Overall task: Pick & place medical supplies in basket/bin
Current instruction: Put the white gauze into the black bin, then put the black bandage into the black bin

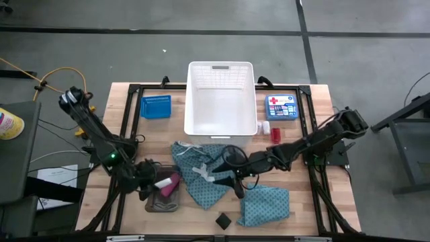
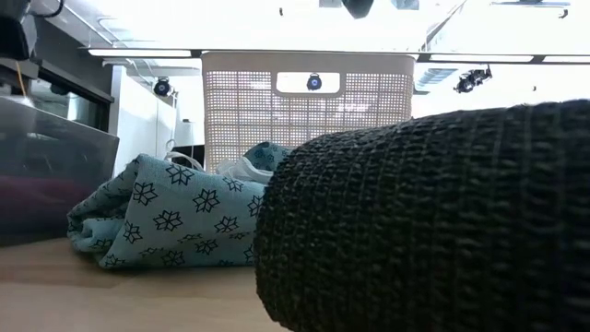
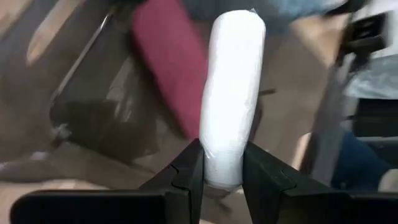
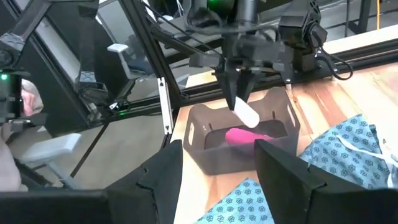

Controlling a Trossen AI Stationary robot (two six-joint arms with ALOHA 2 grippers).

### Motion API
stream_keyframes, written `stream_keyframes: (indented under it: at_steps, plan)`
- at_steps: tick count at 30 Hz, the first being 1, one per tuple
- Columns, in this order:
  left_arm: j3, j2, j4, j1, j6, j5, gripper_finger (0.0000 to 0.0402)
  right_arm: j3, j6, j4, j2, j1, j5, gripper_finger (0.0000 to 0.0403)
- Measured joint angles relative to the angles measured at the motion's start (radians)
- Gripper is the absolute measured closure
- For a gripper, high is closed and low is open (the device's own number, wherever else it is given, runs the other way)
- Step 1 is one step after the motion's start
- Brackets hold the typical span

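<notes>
A black ribbed block fills the low view, nearest the lens; from above it lies at six o'clock on the tabletop. The wooden tabletop stands on a grey concrete floor marked with dark lines. The white basket sits at twelve o'clock, the small blue basket at ten. One teal dotted cloth spreads across the middle, a second at five o'clock. The grey tray at seven o'clock holds the pink cylinder, lying flat. The white tube hangs over the tray, its long axis slanting down from the left claw, which is clenched on its upper end. The right claw hovers released over the middle cloth.
</notes>
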State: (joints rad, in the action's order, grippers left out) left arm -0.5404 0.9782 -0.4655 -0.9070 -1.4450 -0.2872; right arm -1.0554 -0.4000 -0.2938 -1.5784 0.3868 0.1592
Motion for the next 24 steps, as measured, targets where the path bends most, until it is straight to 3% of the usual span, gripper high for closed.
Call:
stream_keyframes:
  at_steps: [12,24]
  plan:
    - [0.000,0.026,-0.002,0.002,0.003,0.028,0.0315,0.000,-0.018,0.000,0.000,0.022,0.051,0.0217]
    - [0.000,0.026,-0.002,0.015,0.035,0.028,0.0242,0.000,-0.019,0.000,0.000,0.021,0.048,0.0217]
